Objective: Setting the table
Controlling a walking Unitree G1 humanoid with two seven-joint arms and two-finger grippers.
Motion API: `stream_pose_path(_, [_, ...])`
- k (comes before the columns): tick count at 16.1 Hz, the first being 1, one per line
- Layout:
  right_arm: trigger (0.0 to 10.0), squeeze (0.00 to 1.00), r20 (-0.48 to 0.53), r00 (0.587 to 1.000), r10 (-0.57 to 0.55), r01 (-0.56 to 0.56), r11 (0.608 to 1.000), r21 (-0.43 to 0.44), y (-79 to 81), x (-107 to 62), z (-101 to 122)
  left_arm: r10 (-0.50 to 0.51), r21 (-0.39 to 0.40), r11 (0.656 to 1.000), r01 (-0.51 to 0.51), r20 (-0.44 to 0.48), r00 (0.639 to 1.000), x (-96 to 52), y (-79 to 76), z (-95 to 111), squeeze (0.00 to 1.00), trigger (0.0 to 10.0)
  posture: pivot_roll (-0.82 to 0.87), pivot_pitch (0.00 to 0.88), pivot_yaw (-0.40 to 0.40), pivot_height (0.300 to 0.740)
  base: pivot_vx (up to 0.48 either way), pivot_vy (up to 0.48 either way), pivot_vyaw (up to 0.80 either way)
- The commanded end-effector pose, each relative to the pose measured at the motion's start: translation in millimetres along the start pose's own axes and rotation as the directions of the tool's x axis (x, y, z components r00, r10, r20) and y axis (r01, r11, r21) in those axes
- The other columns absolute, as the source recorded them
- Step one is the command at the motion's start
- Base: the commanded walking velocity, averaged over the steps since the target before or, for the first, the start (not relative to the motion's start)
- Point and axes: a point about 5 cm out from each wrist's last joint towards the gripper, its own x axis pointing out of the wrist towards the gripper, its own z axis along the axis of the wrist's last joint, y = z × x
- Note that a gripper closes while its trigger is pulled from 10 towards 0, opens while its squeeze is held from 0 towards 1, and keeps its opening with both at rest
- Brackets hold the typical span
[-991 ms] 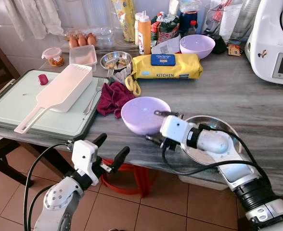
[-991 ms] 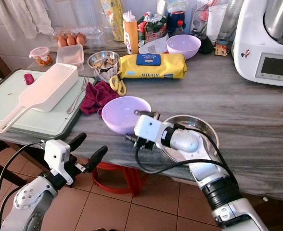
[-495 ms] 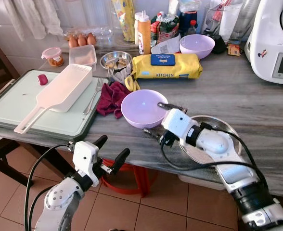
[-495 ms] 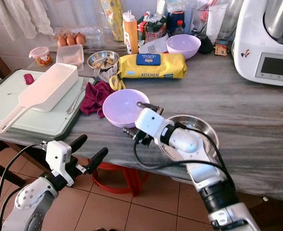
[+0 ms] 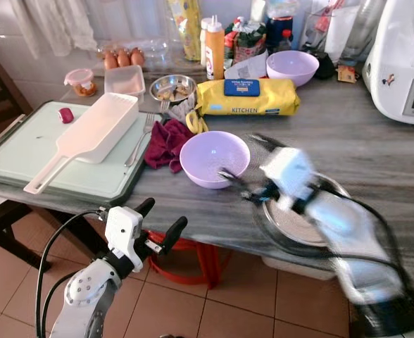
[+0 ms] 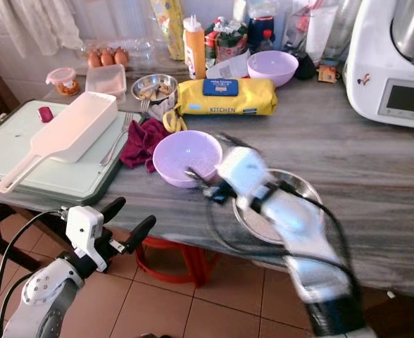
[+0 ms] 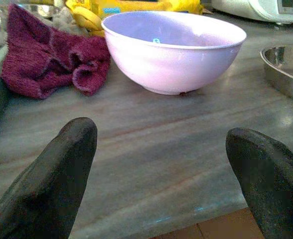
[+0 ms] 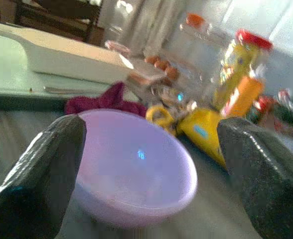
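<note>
A lilac bowl (image 5: 212,156) stands upright on the grey marble counter (image 5: 376,151), near its front edge. My right gripper (image 5: 246,160) hovers just to the right of the bowl, blurred by motion, its fingers open and nothing between them. In the right wrist view the bowl (image 8: 136,167) lies ahead, between the two spread fingertips (image 8: 42,179). A shallow steel plate (image 5: 302,220) lies under the right forearm. My left gripper (image 5: 161,220) hangs open at the counter's edge, facing the bowl (image 7: 174,50).
A crumpled dark red cloth (image 5: 166,143) lies left of the bowl, beside a green board (image 5: 24,151) with a white scoop (image 5: 87,137) and a fork. Behind are a yellow wipes pack (image 5: 246,96), a second lilac bowl (image 5: 292,67), bottles and a white kitchen machine (image 5: 404,63).
The lilac bowl has gone a little farther in from the counter's edge. My right gripper has come off its rim and swings to the right, blurred. The left arm stays put.
</note>
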Motion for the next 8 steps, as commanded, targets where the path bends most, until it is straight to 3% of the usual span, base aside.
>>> stream_pose_path(1, [10.0, 1.00, 0.009, 1.000, 0.007, -0.008, 1.000, 0.022, -0.8, -8.4, 7, 0.013, 0.016, 1.000, -0.013, 0.004, 1.000, -2.4, 3.6, 2, 0.00, 10.0, -0.08, 0.092, 0.098, 0.740, 0.000, 0.000, 0.00])
stream_pose_path(5, [10.0, 1.00, -0.209, 0.978, 0.030, -0.033, 0.999, -0.011, -3.1, -46.7, -7, -0.041, 0.019, 0.999, 0.041, 0.002, 0.999, 5.3, 4.5, 4, 0.00, 10.0, -0.12, 0.089, 0.129, 0.740, 0.000, 0.000, 0.00])
stream_pose_path(6, [10.0, 1.00, -0.298, 0.955, 0.007, 0.004, 0.999, 0.037, -3.0, -53.1, -15, -0.048, 0.020, 0.999, 0.048, 0.004, 0.999, 7.9, 4.3, 5, 0.00, 10.0, -0.13, 0.086, 0.138, 0.740, 0.000, 0.000, 0.00])
stream_pose_path(8, [10.0, 1.00, -0.354, 0.935, 0.002, 0.010, 0.999, 0.032, -2.9, -58.2, -20, -0.057, 0.018, 0.998, 0.057, 0.003, 0.998, 9.5, 2.9, 6, 0.00, 10.0, -0.14, 0.084, 0.144, 0.740, 0.000, 0.000, 0.00])
